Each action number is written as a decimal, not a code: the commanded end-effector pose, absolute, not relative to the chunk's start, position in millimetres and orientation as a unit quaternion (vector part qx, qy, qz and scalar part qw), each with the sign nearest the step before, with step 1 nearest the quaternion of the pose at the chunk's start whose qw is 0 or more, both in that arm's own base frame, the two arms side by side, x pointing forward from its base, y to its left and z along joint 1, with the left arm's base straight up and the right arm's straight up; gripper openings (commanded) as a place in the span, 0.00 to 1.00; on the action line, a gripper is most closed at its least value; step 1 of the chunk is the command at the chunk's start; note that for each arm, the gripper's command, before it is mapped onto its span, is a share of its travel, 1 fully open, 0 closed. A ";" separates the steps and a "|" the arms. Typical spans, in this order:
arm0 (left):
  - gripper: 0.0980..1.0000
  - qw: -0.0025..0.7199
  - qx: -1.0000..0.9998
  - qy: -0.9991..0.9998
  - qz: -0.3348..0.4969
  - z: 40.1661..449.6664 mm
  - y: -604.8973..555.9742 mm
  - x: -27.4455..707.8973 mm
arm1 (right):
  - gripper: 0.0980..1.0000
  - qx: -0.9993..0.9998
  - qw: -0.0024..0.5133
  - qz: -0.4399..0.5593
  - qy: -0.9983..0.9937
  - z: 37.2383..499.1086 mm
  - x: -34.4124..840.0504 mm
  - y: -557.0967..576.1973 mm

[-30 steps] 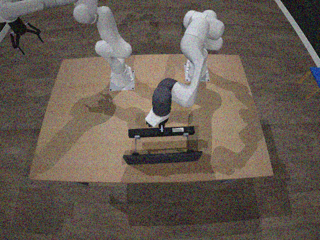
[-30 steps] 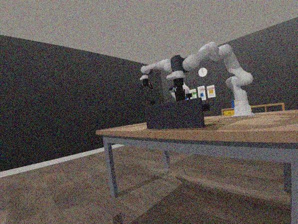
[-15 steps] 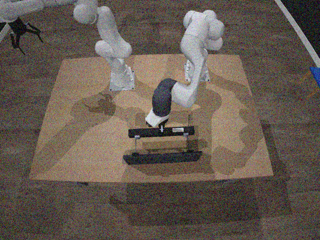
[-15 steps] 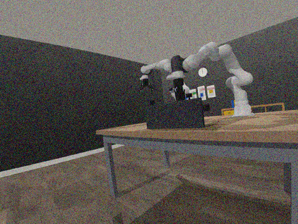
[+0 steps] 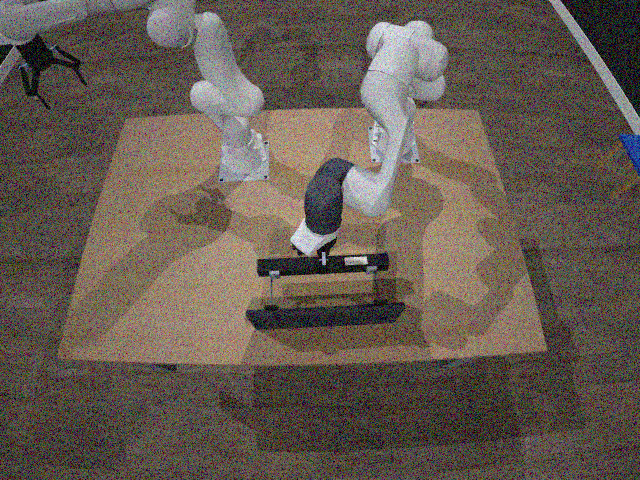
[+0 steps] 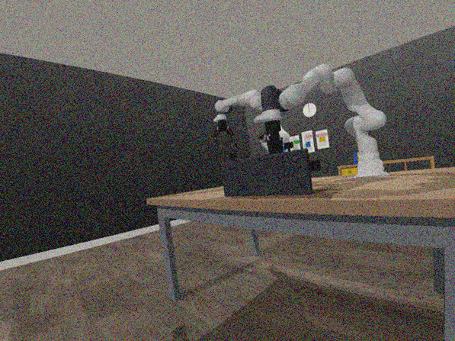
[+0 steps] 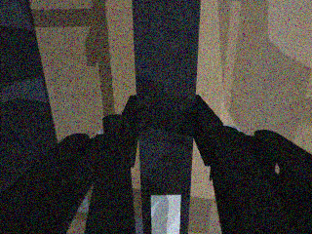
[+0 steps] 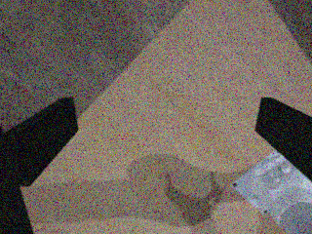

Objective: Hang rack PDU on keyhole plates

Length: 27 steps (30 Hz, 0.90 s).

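Observation:
The rack PDU (image 5: 299,266) (image 7: 167,49) is a long black bar with a white label (image 5: 355,260). It looks roughly level above the table, alongside the upright dark panel (image 5: 325,316) (image 6: 265,174). My left gripper (image 7: 164,109) is shut across the PDU's middle from above. Two small grey keyhole plates (image 5: 274,273) (image 5: 371,269) show at the PDU's panel-facing side, on thin supports from the panel. Whether the buttons sit in the slots is hidden. My right gripper (image 5: 67,95) (image 6: 223,135) (image 8: 167,114) is open and empty, high and far from the PDU.
The wooden table (image 5: 170,310) (image 6: 371,208) carries both arm bases (image 5: 244,167) (image 5: 382,155). The panel stands close to the table edge opposite the bases. The left arm reaches over the table to the PDU. The right arm extends beyond the table's side.

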<state>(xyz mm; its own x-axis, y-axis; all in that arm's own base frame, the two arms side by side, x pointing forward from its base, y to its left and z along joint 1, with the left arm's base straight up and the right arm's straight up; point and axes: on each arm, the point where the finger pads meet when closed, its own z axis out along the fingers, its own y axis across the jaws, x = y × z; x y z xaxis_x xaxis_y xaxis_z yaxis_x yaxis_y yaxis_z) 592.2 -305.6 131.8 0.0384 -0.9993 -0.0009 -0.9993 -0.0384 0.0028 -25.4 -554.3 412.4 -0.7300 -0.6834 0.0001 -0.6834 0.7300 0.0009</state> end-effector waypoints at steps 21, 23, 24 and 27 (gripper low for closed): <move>0.00 -0.001 0.720 -0.694 0.002 127.7 -304.9 595.3 | 1.00 0.367 0.000 0.000 -0.930 412.5 -25.4 -554.3; 0.00 -0.001 0.720 -0.694 0.002 127.7 -304.9 595.3 | 1.00 0.367 0.000 0.000 -0.930 412.5 -25.4 -554.3; 0.00 -0.001 0.720 -0.694 0.002 127.7 -304.9 595.3 | 1.00 0.367 0.000 0.000 -0.930 412.5 -25.4 -554.3; 0.00 -0.001 0.720 -0.694 0.002 127.7 -304.9 595.3 | 1.00 0.367 0.000 0.000 -0.930 412.5 -25.4 -554.3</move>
